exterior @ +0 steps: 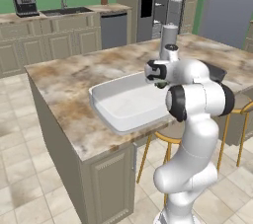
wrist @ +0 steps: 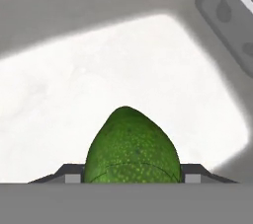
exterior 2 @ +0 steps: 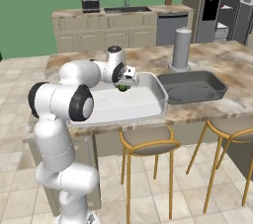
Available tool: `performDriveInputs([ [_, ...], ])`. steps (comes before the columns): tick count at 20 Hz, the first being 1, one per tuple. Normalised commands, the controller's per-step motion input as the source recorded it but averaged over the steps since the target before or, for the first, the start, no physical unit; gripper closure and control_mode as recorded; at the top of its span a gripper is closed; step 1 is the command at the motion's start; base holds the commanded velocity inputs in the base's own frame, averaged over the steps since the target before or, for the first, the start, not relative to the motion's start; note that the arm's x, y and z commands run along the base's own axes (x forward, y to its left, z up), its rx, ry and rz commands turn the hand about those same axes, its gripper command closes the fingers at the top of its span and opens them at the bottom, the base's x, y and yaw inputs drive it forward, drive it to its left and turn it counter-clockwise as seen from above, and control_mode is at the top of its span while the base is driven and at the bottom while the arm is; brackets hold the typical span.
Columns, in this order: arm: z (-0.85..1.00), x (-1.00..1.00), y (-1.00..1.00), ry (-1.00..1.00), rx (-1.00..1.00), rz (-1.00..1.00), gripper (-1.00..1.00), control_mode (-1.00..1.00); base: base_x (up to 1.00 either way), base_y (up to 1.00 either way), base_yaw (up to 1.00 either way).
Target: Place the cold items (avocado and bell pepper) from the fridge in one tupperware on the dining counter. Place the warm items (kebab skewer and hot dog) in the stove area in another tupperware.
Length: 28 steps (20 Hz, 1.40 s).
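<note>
The green avocado (wrist: pixel 131 149) sits between my finger tips (wrist: pixel 74 174), held over the floor of the white tupperware (wrist: pixel 123 65). From the right base camera the gripper (exterior 2: pixel 123 85) hangs just above that white tub (exterior 2: pixel 148 104), with the avocado (exterior 2: pixel 122 88) a small green lump under it. From the left, the hand (exterior: pixel 159 77) is over the tub's (exterior: pixel 123 104) right end on the dining counter (exterior: pixel 64 85). The dark grey tupperware (exterior 2: pixel 192 87) lies right of the white one. The fridge (exterior: pixel 158 1) stands open at the back. The bell pepper is out of view.
A grey cylinder (exterior 2: pixel 181 49) stands on the counter behind the grey tray. Yellow-legged bar stools (exterior 2: pixel 148 141) line the counter's near side. The wall counter with sink (exterior 2: pixel 123 11) runs along the green back wall.
</note>
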Motion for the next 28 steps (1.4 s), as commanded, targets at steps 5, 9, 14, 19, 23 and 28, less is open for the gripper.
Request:
performDriveInputs([
  [5, -0.11, 0.37, -0.03, -0.02, 0.00, 0.17, 1.00, -1.00, 0.00, 0.00, 0.00],
  [9, -0.76, 0.28, -0.17, 0.23, 0.00, 0.11, 1.00, -1.00, 0.00, 0.00, 0.00],
  [14, -0.19, 0.16, -0.11, 0.06, 0.00, 0.04, 1.00, -1.00, 0.00, 0.00, 0.00],
  [19, 0.00, 0.12, 0.07, 0.02, 0.00, -0.01, -1.00, -1.00, 0.00, 0.00, 0.00],
  [23, 0.20, 0.01, 0.07, 0.05, -0.09, 0.00, -1.00, -1.00, 0.00, 0.00, 0.00],
  [28, 0.42, -0.09, 0.00, 0.02, -0.20, -0.11, -1.00, -1.00, 0.00, 0.00, 0.00],
])
